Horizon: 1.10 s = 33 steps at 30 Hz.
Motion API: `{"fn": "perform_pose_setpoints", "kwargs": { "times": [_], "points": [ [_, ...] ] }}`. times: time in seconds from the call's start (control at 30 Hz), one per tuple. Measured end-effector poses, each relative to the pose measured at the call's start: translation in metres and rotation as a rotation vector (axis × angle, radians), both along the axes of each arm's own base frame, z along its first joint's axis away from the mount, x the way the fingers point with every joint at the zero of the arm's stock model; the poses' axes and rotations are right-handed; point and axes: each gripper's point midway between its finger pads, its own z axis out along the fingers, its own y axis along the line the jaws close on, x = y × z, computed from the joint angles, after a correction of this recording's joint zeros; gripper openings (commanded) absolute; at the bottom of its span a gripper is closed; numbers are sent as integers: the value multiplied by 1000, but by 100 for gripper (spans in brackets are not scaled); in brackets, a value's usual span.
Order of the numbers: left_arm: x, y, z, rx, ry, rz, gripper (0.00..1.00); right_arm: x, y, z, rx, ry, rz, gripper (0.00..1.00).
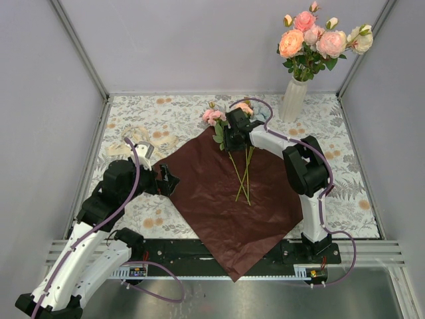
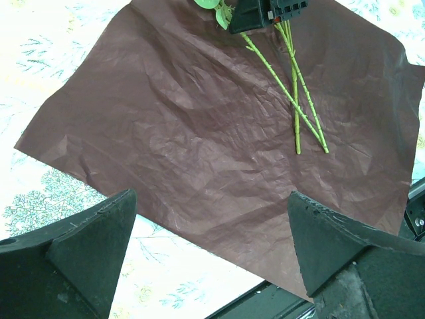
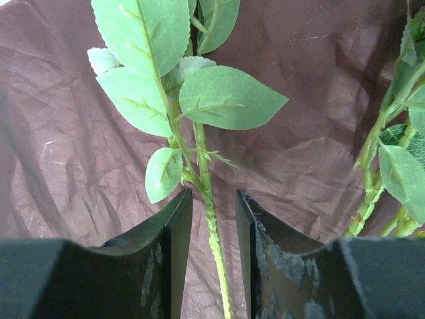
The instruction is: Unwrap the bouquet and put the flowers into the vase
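Note:
The dark red wrapping paper (image 1: 219,199) lies spread flat on the table. On it rest a few flowers, their pink heads (image 1: 214,116) at the far side and their long green stems (image 1: 242,176) crossing. My right gripper (image 1: 230,138) hangs over the stems just below the heads. In the right wrist view one leafy stem (image 3: 211,229) runs between its fingers (image 3: 169,226), with a gap on each side: right gripper (image 3: 214,199) open. My left gripper (image 2: 212,206) is wide open over the paper's left edge (image 2: 199,133) and holds nothing. The white ribbed vase (image 1: 293,100) at the back right holds several roses (image 1: 319,40).
A cream ribbon (image 1: 136,143) lies loose on the patterned tablecloth at the left, behind the left arm. Grey walls enclose the table on three sides. A second leafy stem (image 3: 372,193) lies just right of the right fingers.

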Motion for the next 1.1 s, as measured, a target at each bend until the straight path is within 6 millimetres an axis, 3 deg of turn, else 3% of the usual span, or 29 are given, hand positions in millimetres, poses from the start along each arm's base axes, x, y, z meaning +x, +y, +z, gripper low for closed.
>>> {"fn": "perform_pose_setpoints", "kwargs": {
  "times": [0.57, 0.8, 0.93, 1.1],
  "points": [
    [-1, 0, 1, -3, -5, 0, 99, 3, 3, 1, 1, -23, 20, 37],
    [-1, 0, 1, -3, -6, 0, 99, 4, 5, 1, 1, -23, 22, 40],
    [-1, 0, 1, -3, -6, 1, 99, 7, 10, -3, -3, -19, 30, 32],
    [-1, 0, -1, 0, -1, 0, 99, 5, 11, -7, -15, -9, 41, 14]
  ]
}}
